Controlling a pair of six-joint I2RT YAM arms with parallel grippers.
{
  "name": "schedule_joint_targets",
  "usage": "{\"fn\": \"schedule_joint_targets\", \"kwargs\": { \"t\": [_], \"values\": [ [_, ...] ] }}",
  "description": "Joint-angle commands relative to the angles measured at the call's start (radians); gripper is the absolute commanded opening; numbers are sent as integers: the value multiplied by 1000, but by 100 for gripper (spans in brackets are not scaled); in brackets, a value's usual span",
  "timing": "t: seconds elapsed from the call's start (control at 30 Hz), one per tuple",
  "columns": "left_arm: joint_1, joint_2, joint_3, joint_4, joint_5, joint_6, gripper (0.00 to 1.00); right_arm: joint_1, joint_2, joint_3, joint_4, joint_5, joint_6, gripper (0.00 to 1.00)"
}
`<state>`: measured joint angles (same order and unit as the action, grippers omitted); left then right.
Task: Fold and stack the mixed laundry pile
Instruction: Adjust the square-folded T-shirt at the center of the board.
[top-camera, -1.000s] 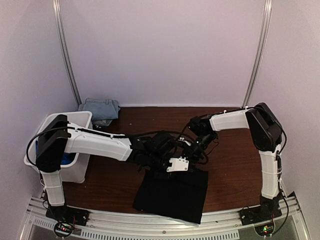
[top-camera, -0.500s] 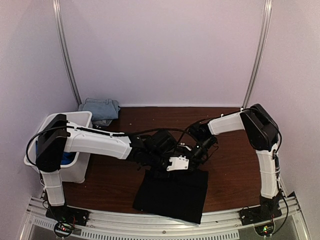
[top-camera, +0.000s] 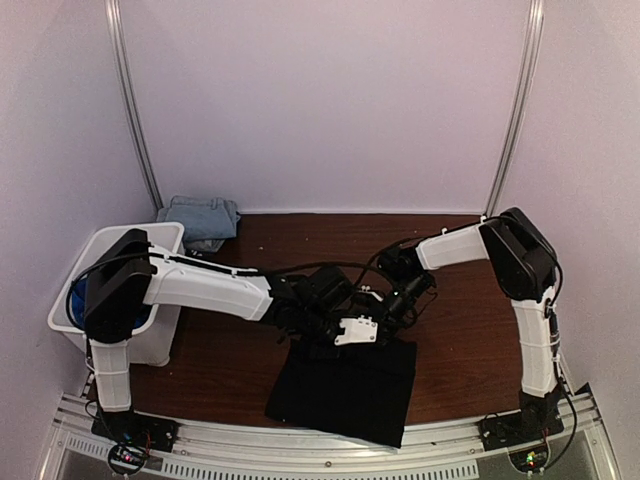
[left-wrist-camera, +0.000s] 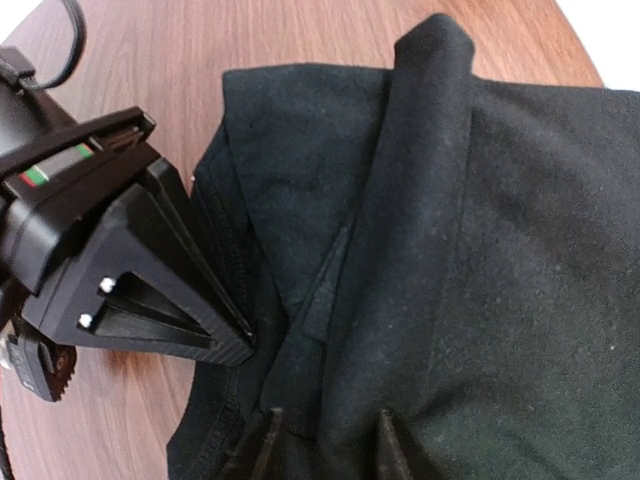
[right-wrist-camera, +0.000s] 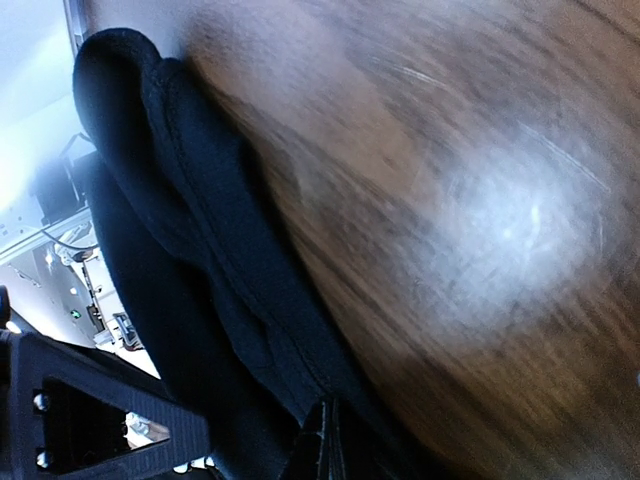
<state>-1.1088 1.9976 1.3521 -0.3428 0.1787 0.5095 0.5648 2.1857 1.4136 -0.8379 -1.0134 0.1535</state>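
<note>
So both arms are meeting over the black cloth (top-camera: 345, 385), which is lying mostly flat on the near part of the brown table (top-camera: 470, 330), with its front edge hanging a bit over the table's near edge. The right gripper (right-wrist-camera: 326, 440) is reaching in from the right at the cloth's far edge. Its claw is pressed tight together and looks like it's pinching the stitched hem, going by the right wrist view, though that one is pretty blurry. The left gripper (left-wrist-camera: 328, 445) is coming down on the same far edge. Its two fingertips (left-wrist-camera: 268, 440) are sitting apart with a raised fold of the cloth running between them, and honestly I can't tell if it's squeezing that ridge or just resting on it. In the left wrist view the other claw's tip is touching the cloth right at its edge, just beside that fold. The rest of the laundry is well apart from all this. Faded denim pieces (top-camera: 203, 218) are sitting at the back left corner against the wall, and some bright blue fabric (top-camera: 75, 300) is peeking out of the white bin (top-camera: 165, 240) at the left.
</note>
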Motion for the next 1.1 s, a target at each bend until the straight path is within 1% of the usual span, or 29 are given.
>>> {"fn": "schedule_joint_targets", "kwargs": {
  "t": [0.0,0.07,0.2,0.37,0.53,0.67,0.87,1.07],
  "values": [
    [8,22,41,-9,-2,2,24,-3,49,-17,37,73,-2,3],
    [8,16,53,-10,-3,6,14,-3,54,-13,37,72,-2,3],
    [8,1,101,-30,-19,12,0,-3,61,-17,39,70,-1,3],
    [8,-26,149,-30,-79,-2,0,-3,62,-32,47,65,0,2],
    [23,-19,178,-9,-114,-2,0,-2,59,-38,54,59,0,2],
    [46,-7,203,-2,-116,-3,0,-2,60,-35,53,55,0,2],
    [58,16,199,41,-137,3,0,-3,56,-25,46,48,0,2],
    [59,32,189,52,-87,3,0,-15,20,56,2,58,10,7]
  ]
}}
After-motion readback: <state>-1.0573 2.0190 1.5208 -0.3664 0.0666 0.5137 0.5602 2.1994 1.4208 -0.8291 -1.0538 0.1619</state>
